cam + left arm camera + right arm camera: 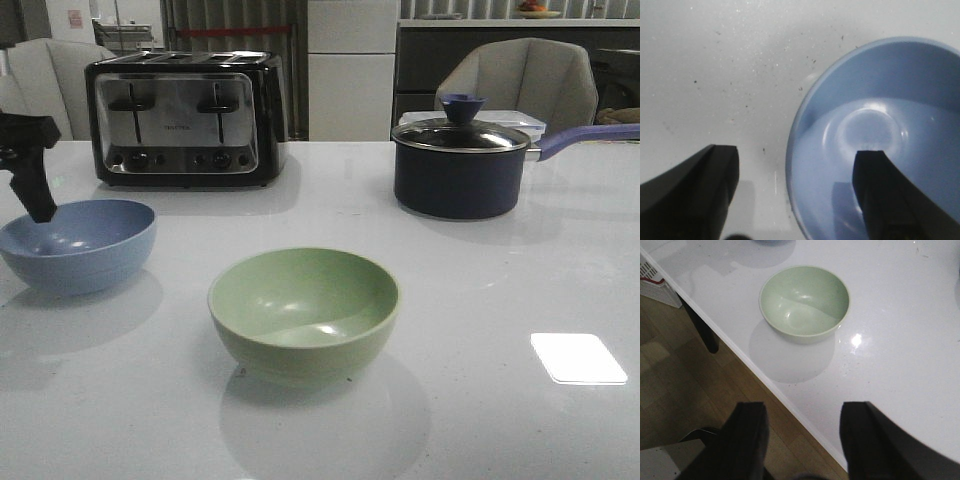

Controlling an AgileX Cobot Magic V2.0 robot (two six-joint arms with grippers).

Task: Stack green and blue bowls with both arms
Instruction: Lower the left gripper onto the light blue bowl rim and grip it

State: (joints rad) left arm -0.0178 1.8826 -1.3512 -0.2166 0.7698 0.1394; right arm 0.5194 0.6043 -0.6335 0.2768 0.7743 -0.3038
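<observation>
Blue bowl (76, 244): matte, round, at table's left side. Green bowl (304, 312): matte, round, centre. Left gripper (795, 195): spread wide, rim straddled, nothing held. Right gripper (802, 437): parted, empty.

Green bowl (304, 312) sits upright mid-table, empty; blue bowl (76, 243) upright and empty at far left, the two well apart, not stacked
</observation>
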